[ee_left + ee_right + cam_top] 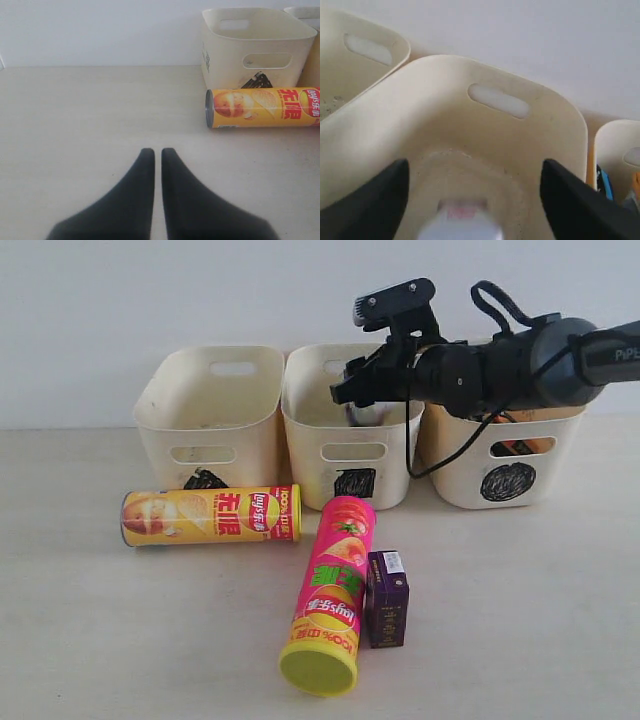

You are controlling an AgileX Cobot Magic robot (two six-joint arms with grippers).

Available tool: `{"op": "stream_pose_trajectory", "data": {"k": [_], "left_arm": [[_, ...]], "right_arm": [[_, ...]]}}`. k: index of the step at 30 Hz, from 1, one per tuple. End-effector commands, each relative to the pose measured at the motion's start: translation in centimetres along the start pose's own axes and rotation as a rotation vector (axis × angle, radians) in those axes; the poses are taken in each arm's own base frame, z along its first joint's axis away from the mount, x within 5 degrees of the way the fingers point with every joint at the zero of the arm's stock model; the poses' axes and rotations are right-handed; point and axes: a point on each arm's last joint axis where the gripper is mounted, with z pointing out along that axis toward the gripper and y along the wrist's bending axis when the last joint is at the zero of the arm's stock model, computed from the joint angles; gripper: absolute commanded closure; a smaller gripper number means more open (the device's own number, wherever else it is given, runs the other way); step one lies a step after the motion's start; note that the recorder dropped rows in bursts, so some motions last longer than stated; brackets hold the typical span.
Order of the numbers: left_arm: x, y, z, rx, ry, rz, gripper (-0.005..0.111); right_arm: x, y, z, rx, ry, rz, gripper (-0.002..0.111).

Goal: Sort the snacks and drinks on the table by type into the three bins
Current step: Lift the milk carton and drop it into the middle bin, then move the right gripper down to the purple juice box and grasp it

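Right gripper point(475, 172): hovering over middle bin point(345, 455), jaws gaping wide, gripping nothing; blurred white item dropping inside, below. Left gripper point(157, 152): jaws nearly touching, empty, hanging over table point(100, 640). Yellow tube point(210, 515) lying at pink tube's point(335, 595) 10 o'clock; purple carton point(386, 598) touching at 3 o'clock.

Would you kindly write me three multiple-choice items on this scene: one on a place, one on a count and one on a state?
1. Where is the purple carton?
A) held in the air
B) on the table, beside the pink tube
C) inside a tub

2. How many chip tubes lie on the table?
A) three
B) one
C) two

3. The right pincer over the middle bin is:
A) open
B) shut on a tube
C) shut on a bag

Answers:
1 B, it sits right beside the pink tube.
2 C, the yellow tube and the pink one.
3 A, its fingers stand wide apart in the right wrist view.
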Motion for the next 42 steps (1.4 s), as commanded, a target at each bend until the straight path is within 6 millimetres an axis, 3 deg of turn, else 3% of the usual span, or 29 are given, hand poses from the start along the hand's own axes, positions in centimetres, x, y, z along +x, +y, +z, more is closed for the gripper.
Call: {"op": "stream_pose_trajectory", "data": {"k": [1,5,9,14,18,19,30,35,42], "left_arm": [[-0.3,0.0,-0.1,0.002,-0.021,-0.015,0.102],[-0.3,0.0,-0.1,0.002,-0.021,-0.015,0.102],[-0.3,0.0,-0.1,0.002,-0.021,-0.015,0.102],[-0.3,0.0,-0.1,0.002,-0.021,-0.015,0.102],[-0.3,0.0,-0.1,0.002,-0.021,-0.015,0.102],[-0.3,0.0,-0.1,0.002,-0.021,-0.015,0.102],[-0.3,0.0,-0.1,0.002,-0.021,-0.015,0.102],[-0.3,0.0,-0.1,0.002,-0.021,-0.015,0.102],[-0.3,0.0,-0.1,0.002,-0.021,-0.015,0.102]], "right_arm": [[-1.1,-0.4,-0.3,0.011,-0.041,-0.002,0.030],[-3.1,-0.6,-2.2,-0.007,0.006,-0.001,0.030],[-5.6,-0.7,-5.9,-0.054,0.138,-0.053,0.034],[-7.5,-0.9,-9.7,-0.091,0.246,-0.061,0.070],[-8.5,-0.9,-12.5,-0.119,0.333,-0.067,0.105],[-8.7,-0.9,-13.4,-0.129,0.366,-0.069,0.108],[-6.4,-0.6,-17.1,-0.168,0.534,-0.072,0.108],[-5.0,0.1,-17.8,-0.201,0.616,-0.095,0.108],[-4.5,2.1,-18.2,-0.257,0.663,-0.142,0.108]]}}
